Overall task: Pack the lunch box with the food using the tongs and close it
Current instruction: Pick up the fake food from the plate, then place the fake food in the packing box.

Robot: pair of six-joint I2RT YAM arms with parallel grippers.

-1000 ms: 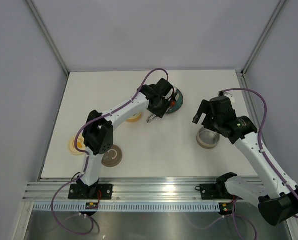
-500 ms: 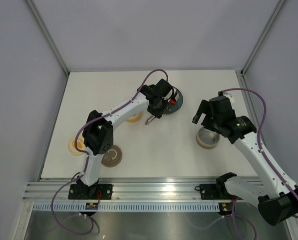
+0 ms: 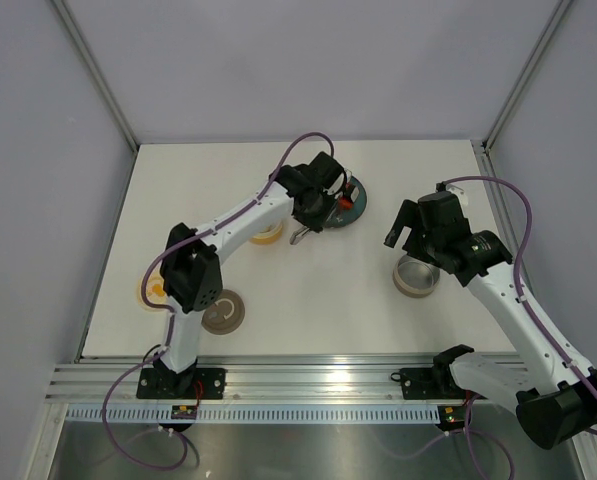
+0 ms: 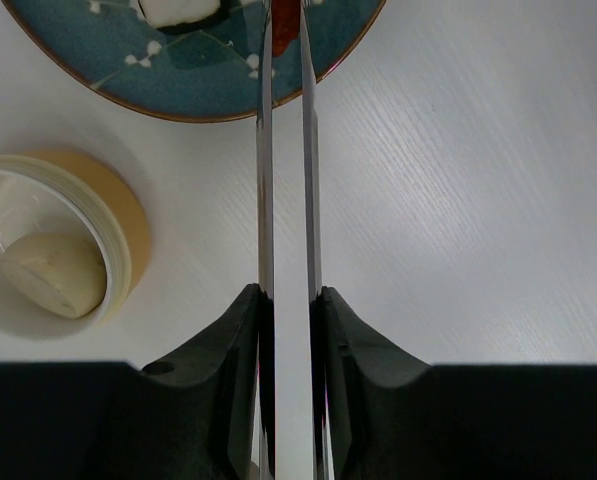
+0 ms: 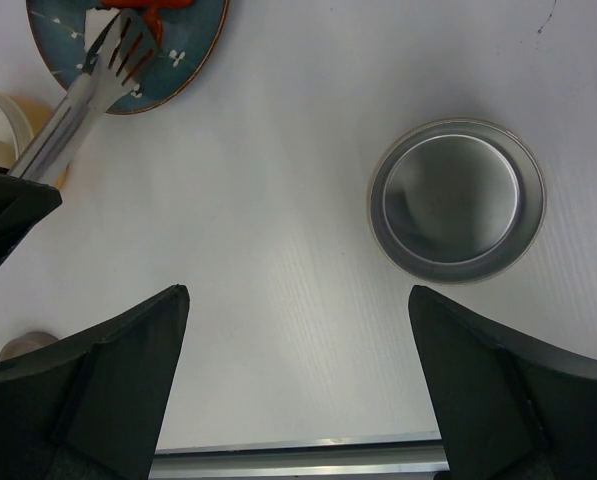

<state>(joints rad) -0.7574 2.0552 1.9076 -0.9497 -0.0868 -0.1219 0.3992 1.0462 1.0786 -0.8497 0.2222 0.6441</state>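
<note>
Left gripper [image 4: 288, 300]: your fingers squeeze the tongs [image 4: 266, 150], tips around a red sausage [image 4: 286, 22].
Right gripper [image 5: 298, 300]: your fingers spread wide.

No text, label, brand name, number or sign can be read in any of the views. The small clusters of white dots on the teal plate [image 4: 98, 60] are a pattern and not writing.
</note>
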